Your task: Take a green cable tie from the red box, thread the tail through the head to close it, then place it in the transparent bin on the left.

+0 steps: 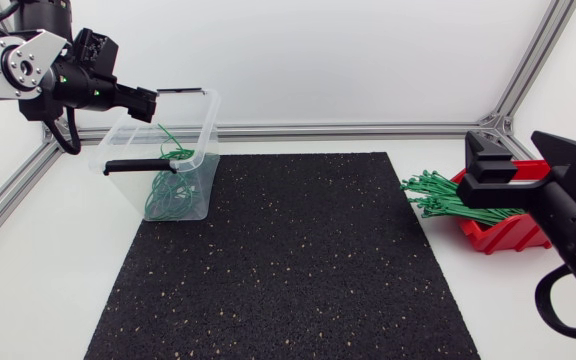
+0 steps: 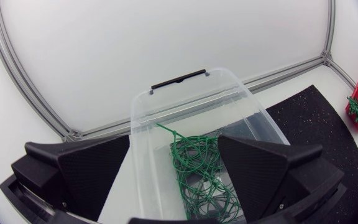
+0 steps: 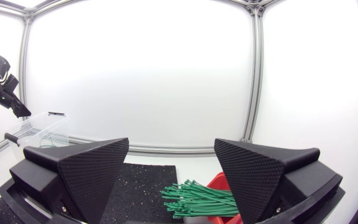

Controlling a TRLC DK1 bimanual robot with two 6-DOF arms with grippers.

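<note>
One transparent bin (image 1: 200, 135) is seen at the far left corner of the black mat (image 1: 288, 260), with a tangle of looped green cable ties (image 2: 197, 168) inside, too snarled to be counted. The left gripper (image 2: 174, 155) is held above it, jaws wide, nothing gripped. One red box (image 1: 503, 232), its bundle of straight ties (image 1: 448, 195) spilling toward the mat's right edge, is seen just ahead of the right gripper (image 3: 171, 155), whose jaws are likewise spread wide and unloaded.

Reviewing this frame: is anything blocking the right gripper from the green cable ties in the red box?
Nothing visible does. The right gripper is open, and the bundle of green cable ties lies uncovered ahead of and below it, sticking out of the red box toward the black mat.
</note>
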